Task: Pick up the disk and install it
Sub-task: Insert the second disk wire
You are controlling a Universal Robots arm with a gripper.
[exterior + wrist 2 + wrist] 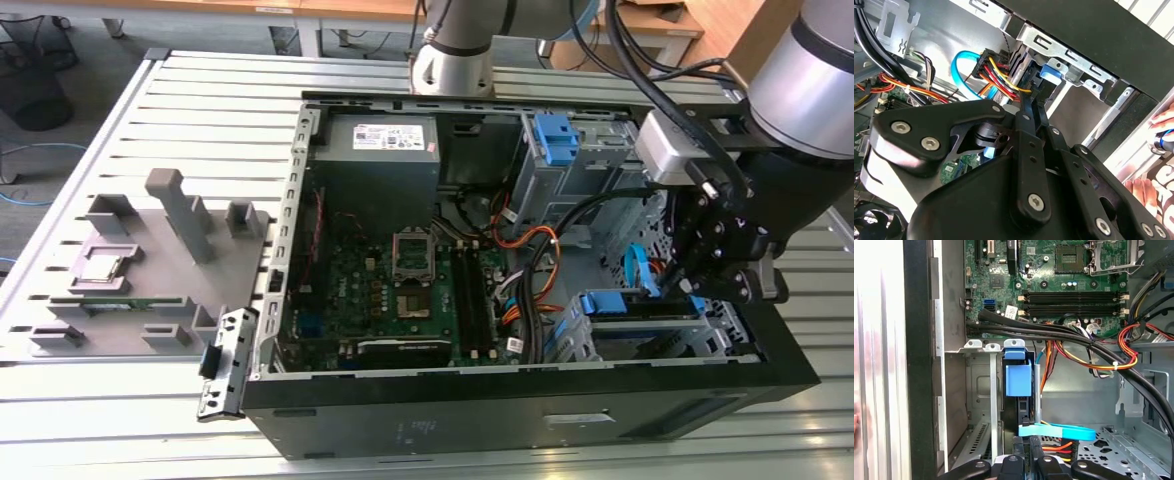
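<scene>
Disk seated upright in the drive cage, gripper right above it.

We see the disk [1019,390] standing in the drive cage [979,390]; the jaws are nearly shut, and the cables [1089,347] nearby risk snagging the gripper [721,265].

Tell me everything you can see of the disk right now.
The disk sits edge-on in the metal drive cage at the case's front corner, below the motherboard in the first wrist view. Its blue plastic bracket and tab face the camera, a dark body behind them. The gripper sits close at its cable end, beside a light-blue data cable. In the exterior view the blue bracket lies inside the cage.
</scene>
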